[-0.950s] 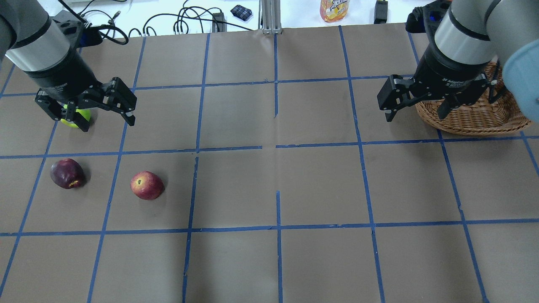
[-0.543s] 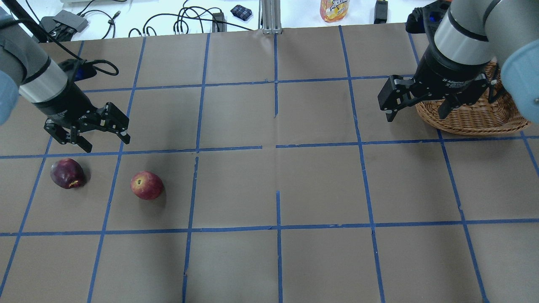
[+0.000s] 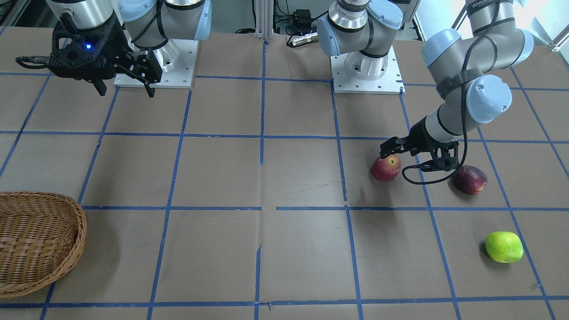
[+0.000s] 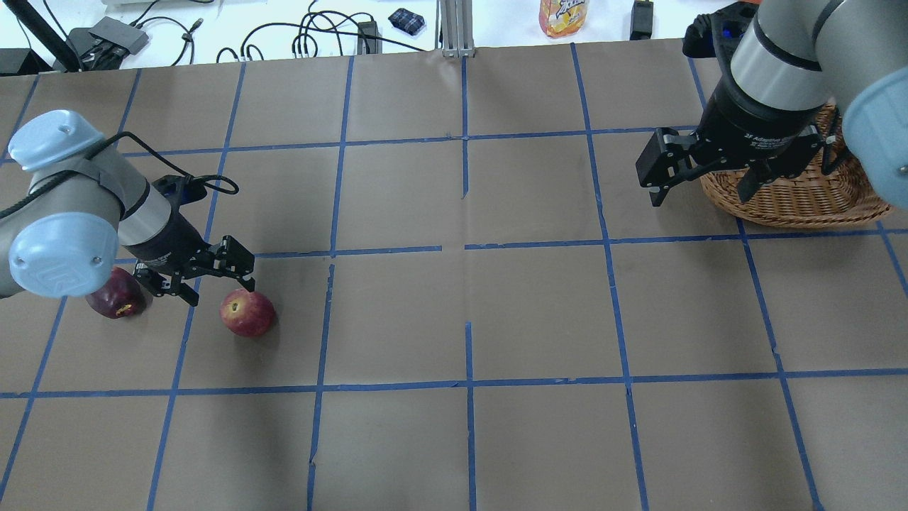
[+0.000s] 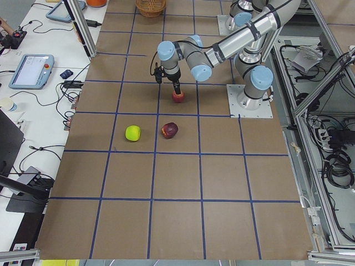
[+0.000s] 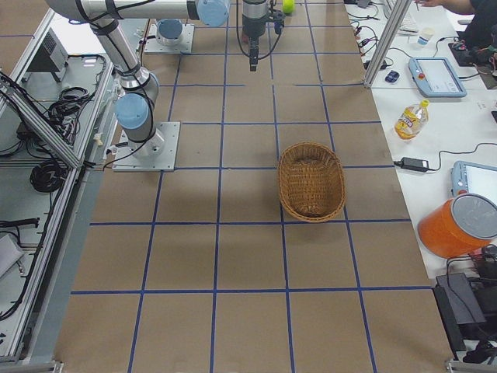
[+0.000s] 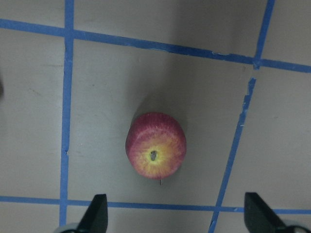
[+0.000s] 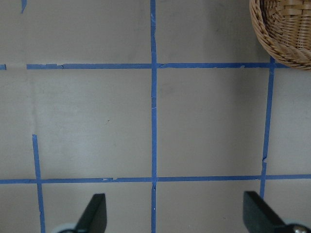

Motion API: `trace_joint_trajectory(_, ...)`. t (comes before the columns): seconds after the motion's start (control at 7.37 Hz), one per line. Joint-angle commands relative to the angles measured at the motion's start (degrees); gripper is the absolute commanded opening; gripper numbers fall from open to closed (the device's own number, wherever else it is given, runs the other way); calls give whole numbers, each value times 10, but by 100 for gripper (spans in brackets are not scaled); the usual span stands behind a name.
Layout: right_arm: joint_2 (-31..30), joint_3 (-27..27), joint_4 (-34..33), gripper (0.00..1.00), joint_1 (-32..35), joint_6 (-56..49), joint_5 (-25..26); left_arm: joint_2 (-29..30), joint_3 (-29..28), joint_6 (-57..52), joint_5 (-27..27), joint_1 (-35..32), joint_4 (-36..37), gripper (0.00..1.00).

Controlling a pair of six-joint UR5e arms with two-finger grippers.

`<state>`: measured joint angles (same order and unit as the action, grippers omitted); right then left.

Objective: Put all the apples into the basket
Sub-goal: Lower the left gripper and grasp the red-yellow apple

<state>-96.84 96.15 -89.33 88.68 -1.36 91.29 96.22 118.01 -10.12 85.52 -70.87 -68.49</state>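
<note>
The red apple [image 4: 247, 312] [image 3: 386, 168] [image 7: 156, 145] lies on the table's left side. My left gripper [image 4: 220, 291] [image 3: 406, 160] hangs open and empty just above and behind it, fingertips low in the left wrist view. The maroon apple [image 4: 113, 301] [image 3: 469, 179] lies left of it, partly hidden by my left arm's elbow. The green apple [image 3: 503, 247] [image 5: 132, 133] lies farther out, hidden in the overhead view. My right gripper [image 4: 701, 199] [image 3: 126, 92] is open and empty, raised beside the wicker basket [image 4: 801, 202] [image 3: 40, 240] [image 8: 286, 29].
The table is brown paper with a grid of blue tape. Cables, a drink pouch [image 4: 564, 15] and small devices lie along the far edge. An orange bucket [image 6: 458, 225] and tablets sit on the side bench.
My left arm has swung from above the green apple toward the robot's side and lowered over the red apple, still open. The right arm has barely moved.
</note>
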Motion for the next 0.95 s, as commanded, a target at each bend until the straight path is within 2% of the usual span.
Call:
trace_joint_trajectory(0.0,0,0,2,100,0,1,-1,18,42,1,0,0,61,100)
trace_joint_trajectory(0.27,0,1,5,100,0,2,1,27,72,9,5,-3,121,98)
trace_joint_trajectory(0.54,0,1,5,100,0,2,1,27,78,5,7,-5,142,48)
trace_joint_trajectory(0.68,1,1,5,100,0,2,0,1,60,21,2,-11,143,0)
trace_joint_trajectory(0.81,0,0,5,100,0,2,1,-5,22,84,-30,-35,101,0)
